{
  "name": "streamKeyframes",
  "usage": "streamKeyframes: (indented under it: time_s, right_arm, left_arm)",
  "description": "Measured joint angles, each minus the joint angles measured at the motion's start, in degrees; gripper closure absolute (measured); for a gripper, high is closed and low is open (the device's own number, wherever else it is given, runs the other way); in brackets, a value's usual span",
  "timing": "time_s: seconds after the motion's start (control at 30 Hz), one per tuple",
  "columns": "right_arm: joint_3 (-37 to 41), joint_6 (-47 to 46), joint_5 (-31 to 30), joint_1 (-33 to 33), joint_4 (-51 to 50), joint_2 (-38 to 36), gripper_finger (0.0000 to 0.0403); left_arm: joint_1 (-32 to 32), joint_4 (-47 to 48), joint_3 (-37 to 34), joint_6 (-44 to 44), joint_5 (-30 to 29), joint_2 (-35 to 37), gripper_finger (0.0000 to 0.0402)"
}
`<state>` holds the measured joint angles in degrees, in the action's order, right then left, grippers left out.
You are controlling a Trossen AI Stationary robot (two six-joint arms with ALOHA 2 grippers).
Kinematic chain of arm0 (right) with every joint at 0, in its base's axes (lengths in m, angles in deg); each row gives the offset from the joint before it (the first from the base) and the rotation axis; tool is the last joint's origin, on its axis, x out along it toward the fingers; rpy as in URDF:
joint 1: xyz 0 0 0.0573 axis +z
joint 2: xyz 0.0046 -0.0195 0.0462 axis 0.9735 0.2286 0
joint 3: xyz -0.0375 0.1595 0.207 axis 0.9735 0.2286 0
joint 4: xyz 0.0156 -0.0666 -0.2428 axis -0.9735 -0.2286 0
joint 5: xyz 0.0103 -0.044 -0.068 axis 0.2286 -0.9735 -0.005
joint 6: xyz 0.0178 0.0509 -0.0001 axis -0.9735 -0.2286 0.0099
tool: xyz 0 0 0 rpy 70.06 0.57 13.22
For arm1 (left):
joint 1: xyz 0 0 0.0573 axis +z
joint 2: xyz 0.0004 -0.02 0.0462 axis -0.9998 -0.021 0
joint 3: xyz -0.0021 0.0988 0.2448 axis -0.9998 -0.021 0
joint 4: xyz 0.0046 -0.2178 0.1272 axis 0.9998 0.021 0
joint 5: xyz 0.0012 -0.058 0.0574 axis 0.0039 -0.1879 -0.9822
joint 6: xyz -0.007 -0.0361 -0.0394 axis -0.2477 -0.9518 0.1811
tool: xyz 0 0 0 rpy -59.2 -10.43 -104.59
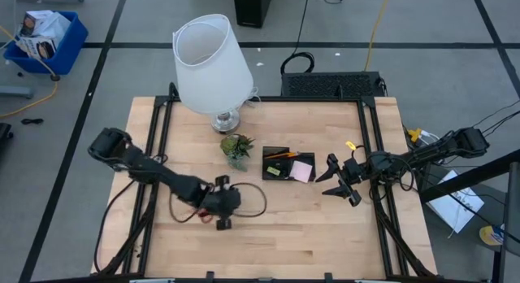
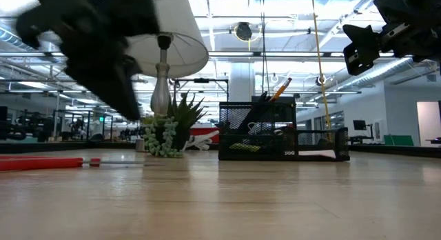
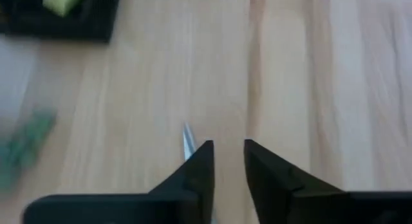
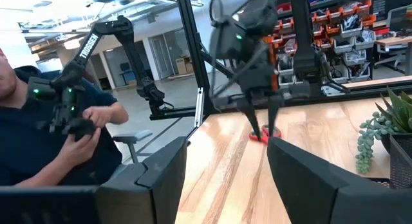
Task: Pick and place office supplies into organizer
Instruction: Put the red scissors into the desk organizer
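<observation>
Light wooden butcher-block table (image 1: 268, 226): bears a low black mesh desk organizer (image 1: 279, 171) near its middle, holding a thin orange pencil (image 1: 283, 155), a small yellow-green piece (image 1: 276, 173) and a pink square sticky-note pad (image 1: 302, 171). Red-handled scissors (image 2: 41, 163): lying flat on the table well apart from the organizer, beneath the left arm; the blade tip (image 3: 188, 141) shows just beside the fingers. Left gripper (image 1: 221, 203): low over the table on the organizer's left, fingers (image 3: 196, 176) slightly parted with bare wood between them, clasping nothing. Right gripper (image 1: 340, 180): raised just right of the organizer, fingers spread wide, empty. Small green artificial plant (image 1: 236, 147) and white-shaded lamp (image 1: 210, 62): left of the organizer, the lamp farther back. A seated person in a dark top (image 4: 38, 140) beyond the table.
</observation>
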<state>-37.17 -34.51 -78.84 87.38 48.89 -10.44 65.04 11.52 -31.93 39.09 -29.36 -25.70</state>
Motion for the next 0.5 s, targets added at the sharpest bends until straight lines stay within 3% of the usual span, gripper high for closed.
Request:
streamKeyframes:
  time_s: [0.27, 0.5]
  right_arm:
    - [0.00, 0.00, 0.00, 0.00, -0.20, -0.04, 0.0191]
    - [0.00, 0.02, 0.00, 0.00, -0.19, -0.04, 0.0192]
  left_arm:
    - [-8.29, 20.40, 0.03, -20.59, -2.15, 1.73, 0.0238]
    - [-12.76, 27.68, 0.11, -31.87, 0.92, 1.79, 0.0218]
